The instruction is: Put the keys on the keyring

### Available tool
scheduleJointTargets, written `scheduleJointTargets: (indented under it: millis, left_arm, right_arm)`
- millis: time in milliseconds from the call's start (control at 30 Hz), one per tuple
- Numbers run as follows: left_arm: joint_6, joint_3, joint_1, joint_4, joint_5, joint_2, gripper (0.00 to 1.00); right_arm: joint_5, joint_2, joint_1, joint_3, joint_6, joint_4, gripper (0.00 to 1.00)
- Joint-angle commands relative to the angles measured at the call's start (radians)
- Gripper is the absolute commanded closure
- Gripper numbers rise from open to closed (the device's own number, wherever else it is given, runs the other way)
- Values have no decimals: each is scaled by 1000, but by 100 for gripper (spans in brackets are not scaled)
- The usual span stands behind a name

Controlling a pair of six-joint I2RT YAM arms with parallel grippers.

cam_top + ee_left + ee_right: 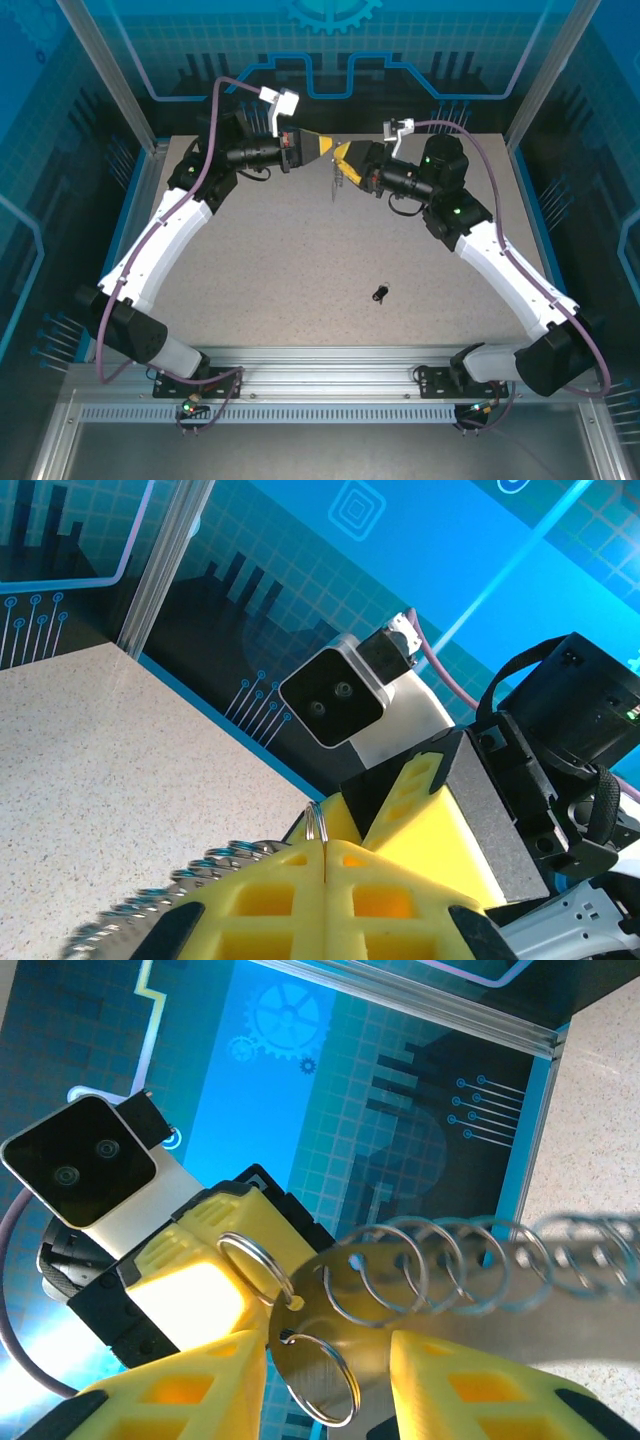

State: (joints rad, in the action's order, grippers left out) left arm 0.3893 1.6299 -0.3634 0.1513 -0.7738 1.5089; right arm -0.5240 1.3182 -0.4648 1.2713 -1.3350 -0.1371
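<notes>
The left gripper (325, 848) is closed tight, a small split ring (316, 822) pinched between its yellow pads. The right gripper (345, 160) meets it nose to nose, its jaws narrow and still closing around the flat grey body of the keyring (310, 1335) – as yet only the left arm holds it in the air over the far middle of the table (300, 260). The keys (380, 292) lie alone on the table nearer the arm bases, well apart from both grippers. Judging by that, nothing is threaded yet – picking up the keys and feeding them onto a ring is all still to do.
</notes>
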Motion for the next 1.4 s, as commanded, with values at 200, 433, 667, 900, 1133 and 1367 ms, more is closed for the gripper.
scheduleJointTargets:
  millis: [200, 433, 667, 900, 1133, 1367]
  left_arm:
    - [-23, -5, 6, -24, -1, -18, 100]
    - [-21, -8, 7, -24, -1, -18, 100]
    - [-22, -15, 6, -28, 4, -18, 100]
    - [-21, -15, 6, -29, 12, -15, 100]
    - [-52, -4, 6, 30, 86, -22, 74]
    - [-84, -34, 7, 69, 180, -60, 41]
  right_arm:
    - [10, 9, -8, 30, -6, -33, 69]
    - [11, 10, -3, 33, -9, -35, 80]
    - [5, 4, 2, 33, -11, -30, 90]
    - [-1, -1, 8, 31, -10, -26, 100]
    - [-7, 2, 27, 48, -45, -25, 100]
    - [-9, 8, 53, 9, -139, -48, 100]
